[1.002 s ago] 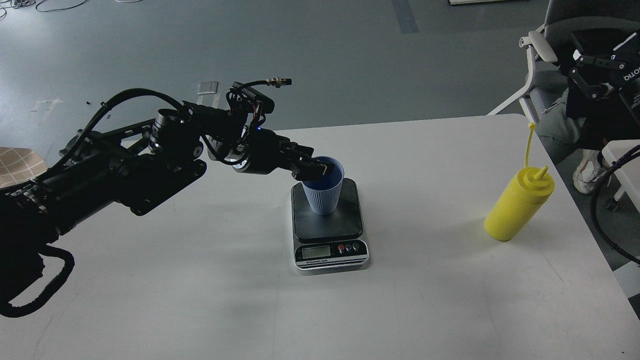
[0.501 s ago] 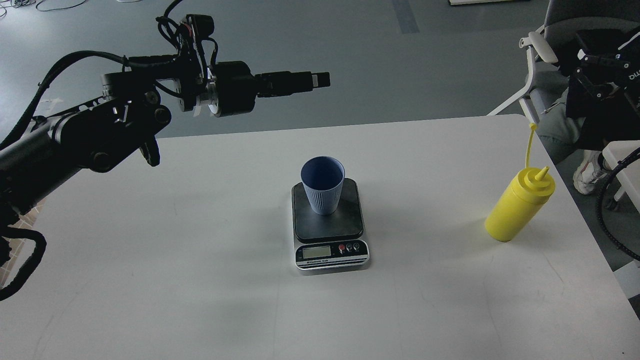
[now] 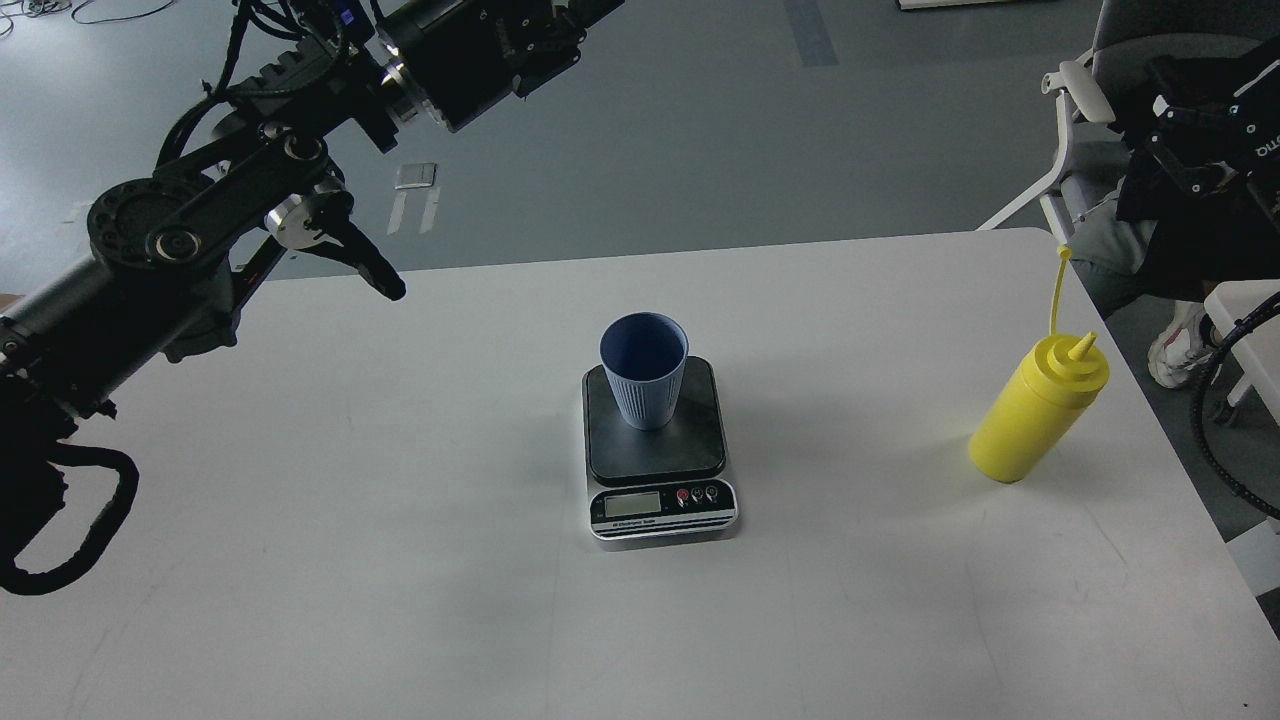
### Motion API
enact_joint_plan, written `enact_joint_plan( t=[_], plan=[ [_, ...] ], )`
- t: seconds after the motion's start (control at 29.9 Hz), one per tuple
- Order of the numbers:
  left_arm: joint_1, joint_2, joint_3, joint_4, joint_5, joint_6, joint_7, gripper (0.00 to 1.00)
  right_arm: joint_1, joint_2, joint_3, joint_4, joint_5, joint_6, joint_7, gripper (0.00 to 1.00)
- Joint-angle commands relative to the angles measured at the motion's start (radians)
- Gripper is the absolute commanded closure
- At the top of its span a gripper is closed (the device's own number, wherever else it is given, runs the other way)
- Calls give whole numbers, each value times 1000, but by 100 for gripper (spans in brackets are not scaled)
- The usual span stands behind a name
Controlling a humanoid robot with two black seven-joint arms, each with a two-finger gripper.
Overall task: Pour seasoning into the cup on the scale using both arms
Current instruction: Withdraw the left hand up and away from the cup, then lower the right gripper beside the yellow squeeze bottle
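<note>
The light blue ribbed cup point(image 3: 645, 370) stands upright on the dark platform of the scale point(image 3: 658, 500) at the table's middle. The yellow seasoning bottle point(image 3: 1038, 410) stands at the table's right side, its cap strap pointing up. My left arm is raised high at the upper left, far from the cup. Its gripper point(image 3: 565, 18) runs off the top edge, so its fingertips are hidden. My right gripper point(image 3: 1152, 125) hangs off the table at the upper right, above and behind the bottle, with its fingers apart and empty.
The white table point(image 3: 400, 560) carries only the scale, cup and bottle. A white chair point(image 3: 1075, 100) and a seated person's leg and shoe point(image 3: 1175, 345) are beyond the table's right edge. A black cable point(image 3: 1215, 440) loops at the right.
My left gripper let go of the cup's rim, then lifted up and back to the upper left. The cup stays on the scale. The right arm has barely moved.
</note>
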Motion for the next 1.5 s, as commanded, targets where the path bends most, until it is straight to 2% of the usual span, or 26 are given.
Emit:
enact_joint_plan(
  t=[0.0, 0.13, 0.17, 0.27, 0.4, 0.63, 0.84, 1.14, 1.47],
  plan=[
    [-4, -11, -62, -1, -79, -13, 0, 2, 4, 0, 2, 2, 4, 0, -2, 1],
    [3, -7, -123, -12, -118, -70, 0, 2, 7, 0, 3, 0, 11, 0, -3, 1],
    [15, -4, -177, -18, -150, -131, 0, 2, 7, 2, 5, 3, 39, 0, -3, 1],
    [58, -5, -235, -24, -204, -122, 0, 2, 8, 5, 14, 9, 121, 0, -5, 1],
    [80, -2, -266, -16, -225, -61, 0, 2, 16, 5, 20, 12, 265, 0, -5, 1],
    [137, 7, -288, -19, -227, -81, 0, 2, 13, 23, 37, 29, 490, 0, -6, 1],
    [158, 4, -275, -24, -225, -88, 0, 2, -59, 99, 43, 94, 684, -19, -6, 1],
    [173, -4, -266, -26, -221, -121, 0, 2, -269, 343, 37, 305, 707, -68, -32, 1],
    [200, 7, -252, -38, -213, -130, 0, 2, -413, 348, 41, 373, 707, -71, -49, 1]
  ],
)
